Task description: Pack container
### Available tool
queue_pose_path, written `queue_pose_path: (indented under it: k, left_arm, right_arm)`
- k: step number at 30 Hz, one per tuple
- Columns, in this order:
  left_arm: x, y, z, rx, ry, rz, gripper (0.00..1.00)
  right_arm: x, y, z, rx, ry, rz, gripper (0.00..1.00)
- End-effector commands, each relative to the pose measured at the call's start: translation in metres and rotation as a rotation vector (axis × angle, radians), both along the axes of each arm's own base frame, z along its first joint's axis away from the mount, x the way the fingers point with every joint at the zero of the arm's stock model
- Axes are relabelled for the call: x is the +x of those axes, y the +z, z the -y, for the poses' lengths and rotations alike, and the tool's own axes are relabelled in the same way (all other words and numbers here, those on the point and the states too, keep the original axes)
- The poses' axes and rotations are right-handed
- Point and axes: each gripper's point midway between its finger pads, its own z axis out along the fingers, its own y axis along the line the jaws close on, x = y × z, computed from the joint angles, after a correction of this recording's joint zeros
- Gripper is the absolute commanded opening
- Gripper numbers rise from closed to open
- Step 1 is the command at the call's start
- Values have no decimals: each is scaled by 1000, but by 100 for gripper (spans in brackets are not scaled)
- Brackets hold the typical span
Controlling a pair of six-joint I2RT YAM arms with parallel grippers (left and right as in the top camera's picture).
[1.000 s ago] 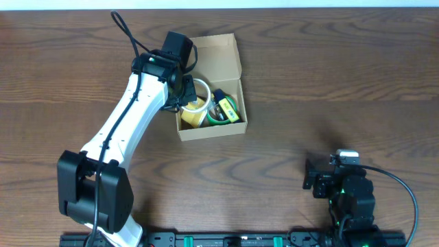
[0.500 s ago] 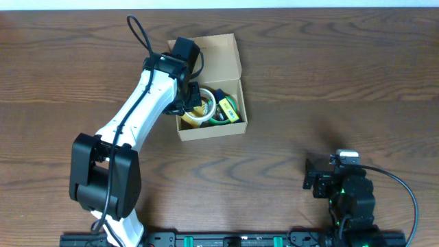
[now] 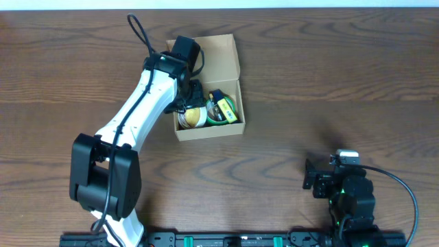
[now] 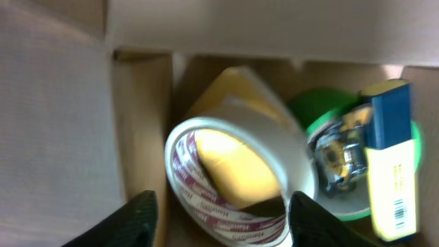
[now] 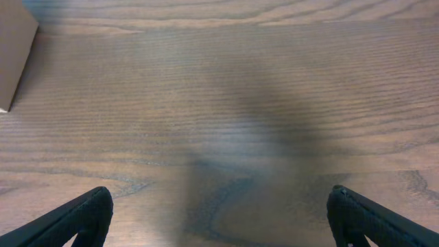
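The container (image 3: 218, 56) is a tan cardboard box with its flap lid open, standing at the table's upper middle. Inside lie a white tape roll (image 3: 193, 117) with red print, a green roll (image 3: 229, 104) and a small blue-and-yellow pack (image 3: 230, 115). My left gripper (image 3: 191, 97) hangs just over the box's left half, open. In the left wrist view its jaws (image 4: 226, 223) straddle the white tape roll (image 4: 236, 171), which rests tilted against the box wall (image 4: 144, 116). My right gripper (image 3: 310, 180) is open near the front right, over bare wood (image 5: 219, 219).
In the left wrist view the green roll (image 4: 317, 110) and the blue-and-yellow pack (image 4: 392, 158) fill the box's right side. A corner of the container (image 5: 14, 55) shows at the right wrist view's upper left. Dark wooden table all round.
My left arm swung a little right over the box, then its jaws opened and let go of the white tape roll, which now lies lower in the box. The right arm stayed still.
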Motion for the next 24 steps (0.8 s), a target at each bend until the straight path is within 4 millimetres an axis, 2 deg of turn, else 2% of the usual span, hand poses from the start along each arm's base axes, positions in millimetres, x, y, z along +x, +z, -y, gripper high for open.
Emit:
queue_pose_path:
  k: [1, 3, 4, 6, 16, 18, 24]
  left_arm:
    - [17, 43, 5, -35, -7, 131, 79]
    - [25, 81, 9, -80, -7, 253, 87]
    - [26, 104, 9, -104, -6, 319, 98]
    - [23, 129, 8, -129, -5, 388, 95]
    - [-5, 204, -12, -149, 20, 576, 96]
    - [-8, 208, -13, -151, 20, 585, 95]
    - [-12, 204, -15, -139, 21, 563, 95]
  right_arm:
    - [0, 0, 1, 10, -14, 4, 99]
    - [0, 0, 1, 10, -13, 4, 99]
    - [0, 0, 1, 10, -14, 4, 99]
    - [0, 0, 1, 10, -14, 4, 99]
    - [0, 0, 1, 10, -13, 4, 99]
    - [0, 0, 1, 10, -14, 4, 99]
    - [0, 0, 1, 10, -13, 4, 99]
